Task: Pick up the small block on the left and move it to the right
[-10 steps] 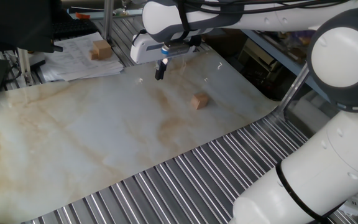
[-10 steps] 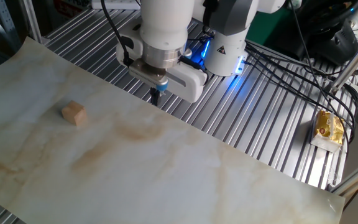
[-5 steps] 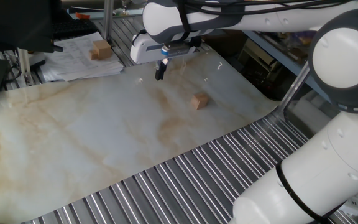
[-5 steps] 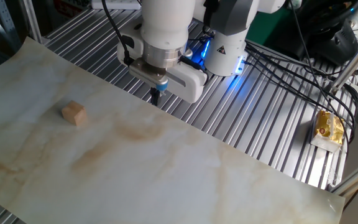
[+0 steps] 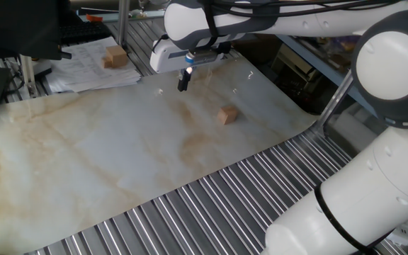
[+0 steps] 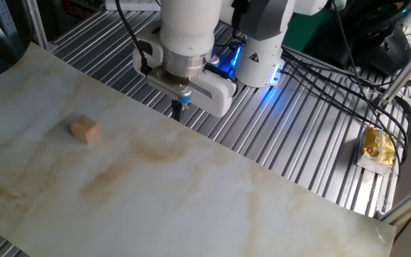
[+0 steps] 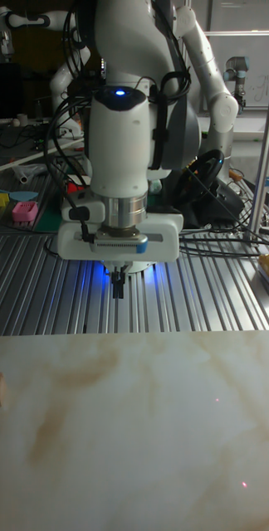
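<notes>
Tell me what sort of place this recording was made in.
Most likely a robotics lab. The white robot arm is mounted on a ribbed aluminium bench partly covered by a marble-patterned sheet, with cable bundles trailing behind and another robot arm in the background.

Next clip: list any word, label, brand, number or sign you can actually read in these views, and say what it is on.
None can be read.
White paper sheets under the larger tan wooden block: printed lines, too small and blurred.
White robot base: a small dark triangular mark, no text legible.
Yellow packet: print blurred.
Small light-tan wooden cube: unmarked.
</notes>
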You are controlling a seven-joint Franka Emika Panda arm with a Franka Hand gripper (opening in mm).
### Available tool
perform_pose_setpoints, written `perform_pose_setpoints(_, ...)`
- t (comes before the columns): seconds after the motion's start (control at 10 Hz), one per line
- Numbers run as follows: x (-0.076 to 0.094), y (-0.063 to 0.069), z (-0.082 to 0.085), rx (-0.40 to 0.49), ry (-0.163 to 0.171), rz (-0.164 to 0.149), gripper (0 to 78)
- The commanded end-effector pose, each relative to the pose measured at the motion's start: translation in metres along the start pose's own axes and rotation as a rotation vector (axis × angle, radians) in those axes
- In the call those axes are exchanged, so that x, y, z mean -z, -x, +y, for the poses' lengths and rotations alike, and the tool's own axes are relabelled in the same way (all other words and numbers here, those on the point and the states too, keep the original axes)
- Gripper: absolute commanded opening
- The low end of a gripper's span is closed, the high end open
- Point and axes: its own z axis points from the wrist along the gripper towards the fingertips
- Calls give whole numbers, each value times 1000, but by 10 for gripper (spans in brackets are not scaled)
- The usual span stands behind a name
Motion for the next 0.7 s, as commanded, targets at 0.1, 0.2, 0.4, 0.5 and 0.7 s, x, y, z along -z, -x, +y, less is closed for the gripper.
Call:
perform_pose_setpoints(0.1, 6, 10, -8, 37, -6, 5, 0)
perform_pose_setpoints(0.2, 6, 11, -10, 41, -7, 6, 0)
perform_pose_setpoints(0.4, 5, 11, -13, 36, -6, 3, 0)
perform_pose_setpoints(0.5, 5, 11, -13, 32, -7, 3, 0)
perform_pose_setpoints(0.7, 5, 11, -13, 31, -7, 4, 0)
